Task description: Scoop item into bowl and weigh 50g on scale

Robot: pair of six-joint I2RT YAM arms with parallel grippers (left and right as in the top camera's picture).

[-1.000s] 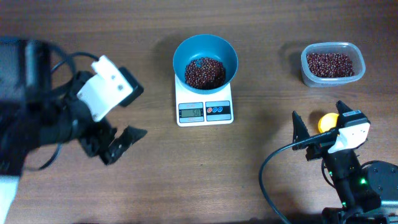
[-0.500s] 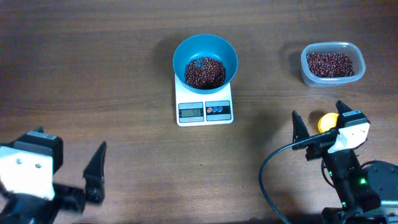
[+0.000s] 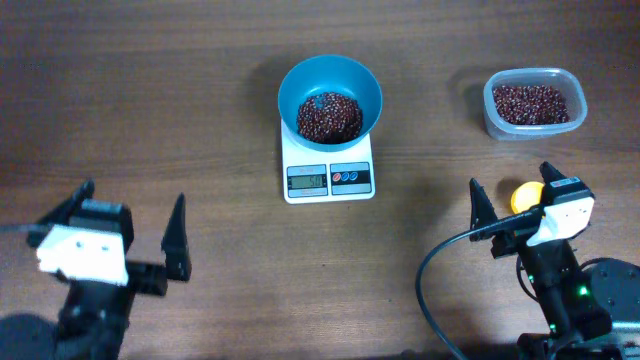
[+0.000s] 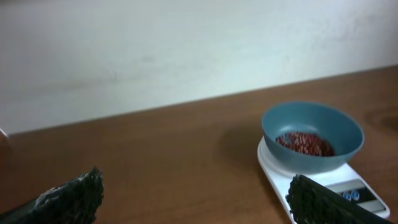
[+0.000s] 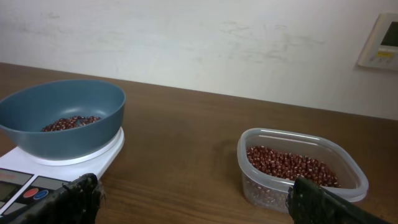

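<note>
So, overhead: beans (image 3: 329, 116) sit heaped in the teal bowl (image 3: 340, 70), which is centred on the scale (image 3: 329, 190). More beans are in the clear tub (image 3: 489, 108), well off to the right. Left gripper (image 3: 132, 192) and right gripper (image 3: 510, 178) are both spread wide, holding nothing, near the table's front edge. Scale display is too small to read. Left wrist: fingers (image 4: 71, 196) wide apart, bowl and scale ahead. Right wrist: same gape, bowl left, tub right. Handling guess: beans are light and loose and will roll and spill, so scoop or pour, no pinching. Bowl looks light, stiff and slick; pinch the rim gently, it could slide off the scale.
</note>
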